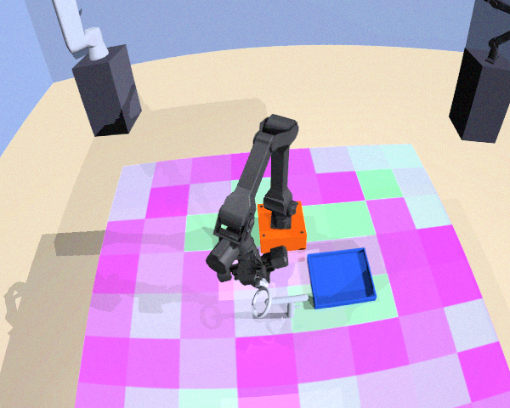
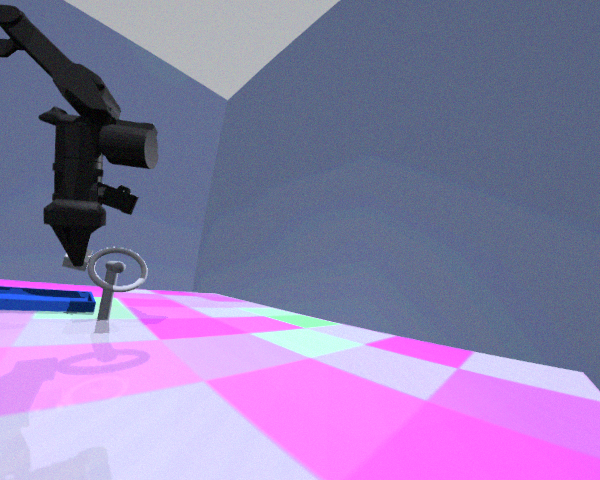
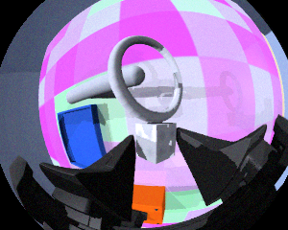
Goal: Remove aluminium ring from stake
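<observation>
My gripper (image 1: 261, 285) (image 2: 78, 264) is shut on the ring's block-shaped tab (image 3: 155, 146), which sits between the two fingertips in the wrist view. The aluminium ring (image 1: 253, 303) (image 2: 144, 269) (image 3: 116, 83) stands upright on edge, held above the mat at cross-bar height. The steel stake (image 1: 291, 309) (image 2: 105, 304) stands upright, its cross-bar (image 1: 290, 299) (image 3: 86, 92) pointing towards the ring. The bar's free end shows through the ring's opening in the wrist view; in the top view the ring appears at or just beyond that end. The blue tray (image 1: 341, 276) (image 2: 36, 303) (image 3: 82, 139) holds nothing.
The orange arm base (image 1: 282, 242) (image 3: 151, 198) is behind the gripper. The tray lies right of the stake in the top view, with low raised walls. A chequered mat (image 1: 206, 359) lies under everything. Two dark pedestals (image 1: 104, 96) (image 1: 484, 100) with other arms stand far back.
</observation>
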Tool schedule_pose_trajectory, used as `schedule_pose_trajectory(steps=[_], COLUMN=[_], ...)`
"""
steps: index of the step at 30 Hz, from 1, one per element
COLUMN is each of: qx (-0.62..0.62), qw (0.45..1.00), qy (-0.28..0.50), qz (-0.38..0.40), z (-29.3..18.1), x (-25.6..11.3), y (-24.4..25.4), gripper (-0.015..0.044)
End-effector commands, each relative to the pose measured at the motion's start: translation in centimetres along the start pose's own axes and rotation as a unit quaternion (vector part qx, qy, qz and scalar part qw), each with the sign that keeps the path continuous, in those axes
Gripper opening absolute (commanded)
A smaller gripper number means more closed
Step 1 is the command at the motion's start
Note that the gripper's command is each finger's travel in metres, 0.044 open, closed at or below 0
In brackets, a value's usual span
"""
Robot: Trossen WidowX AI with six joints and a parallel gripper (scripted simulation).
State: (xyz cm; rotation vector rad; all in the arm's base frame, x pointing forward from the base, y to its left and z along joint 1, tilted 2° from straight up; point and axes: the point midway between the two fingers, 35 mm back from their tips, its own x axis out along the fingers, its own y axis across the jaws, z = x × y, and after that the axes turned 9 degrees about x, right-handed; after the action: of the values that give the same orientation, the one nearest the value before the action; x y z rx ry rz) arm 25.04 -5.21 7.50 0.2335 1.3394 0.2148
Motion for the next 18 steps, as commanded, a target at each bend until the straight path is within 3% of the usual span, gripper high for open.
schedule_pose_trajectory(steps=[1,18], qx=[-0.003,-0.004], qw=[1.0,1.0], qy=[-0.002,-0.002], qz=[0.002,0.002], z=[0.2,0.4], x=[-0.2,-0.5], y=[-0.2,-1.3], gripper=[0.0,0.0])
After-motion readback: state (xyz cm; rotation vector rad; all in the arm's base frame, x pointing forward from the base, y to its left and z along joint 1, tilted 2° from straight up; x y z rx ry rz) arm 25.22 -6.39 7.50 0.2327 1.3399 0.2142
